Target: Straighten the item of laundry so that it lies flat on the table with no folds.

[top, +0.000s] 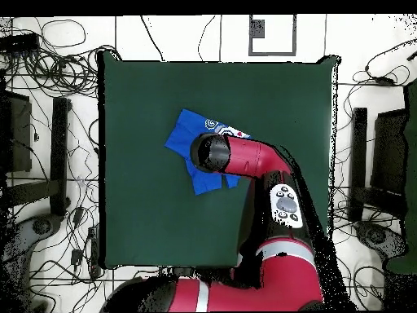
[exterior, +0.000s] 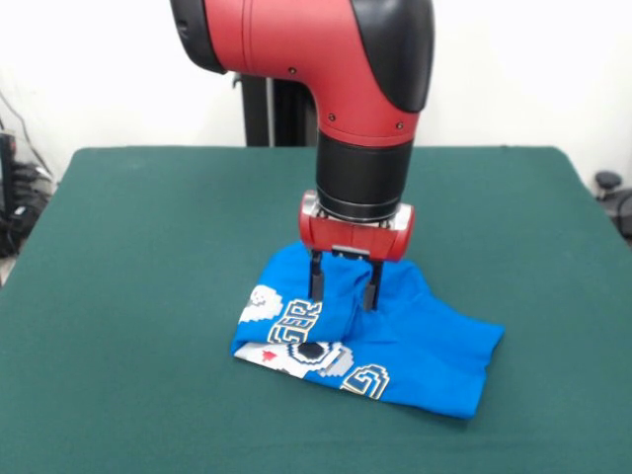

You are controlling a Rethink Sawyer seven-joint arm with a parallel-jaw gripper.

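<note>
The bright blue T-shirt (exterior: 425, 346) lies crumpled and folded near the middle of the dark green table (exterior: 148, 247), its white, black and yellow graphic (exterior: 306, 341) facing the front edge. My gripper (exterior: 344, 302) points straight down onto the shirt's far part. Its two dark fingers (exterior: 316, 278) stand apart, with a raised fold of blue cloth between them. In the overhead view the shirt (top: 181, 138) shows partly. The arm's wrist (top: 210, 152) covers the rest of it and hides the gripper.
The red and black arm (exterior: 336, 59) comes down over the table's middle. In the overhead view, cables (top: 57, 98) and dark stands (top: 375, 163) lie on the floor on both sides of the table (top: 138, 204).
</note>
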